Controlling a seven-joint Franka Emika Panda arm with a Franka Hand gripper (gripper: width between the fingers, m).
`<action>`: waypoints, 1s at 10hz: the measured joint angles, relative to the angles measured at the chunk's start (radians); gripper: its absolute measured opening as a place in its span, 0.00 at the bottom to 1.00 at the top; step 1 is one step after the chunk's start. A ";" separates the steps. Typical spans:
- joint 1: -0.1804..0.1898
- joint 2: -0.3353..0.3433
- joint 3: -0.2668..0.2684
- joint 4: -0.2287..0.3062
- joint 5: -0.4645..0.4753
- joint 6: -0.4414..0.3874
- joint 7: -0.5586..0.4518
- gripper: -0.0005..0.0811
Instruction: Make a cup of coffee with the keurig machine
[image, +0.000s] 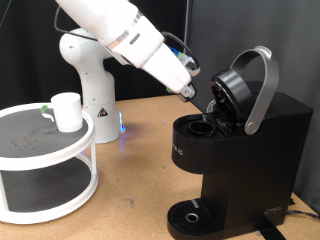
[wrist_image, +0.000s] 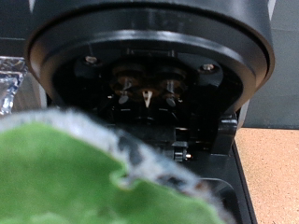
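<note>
though blurred, gripper (image: 190, 92) on green-topped pod (wrist_image: 65, 177)

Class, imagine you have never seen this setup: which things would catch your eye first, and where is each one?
The keurig machine stands at the exterior view's right with its lid raised. The white arm's gripper reaches down to the open pod chamber. At the exterior view's left, the cup sits on a round white two-tier stand. The wrist view shows a green-topped pod.

Cup (image: 68, 110) on rack (image: 30, 150), exterior view's left of keurig machine (image: 235, 150)
</note>
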 joint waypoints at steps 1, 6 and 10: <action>0.001 0.010 0.004 -0.002 0.012 0.009 -0.014 0.60; 0.012 0.067 0.044 -0.006 0.031 0.087 -0.015 0.60; 0.013 0.106 0.076 -0.005 0.013 0.095 -0.001 0.60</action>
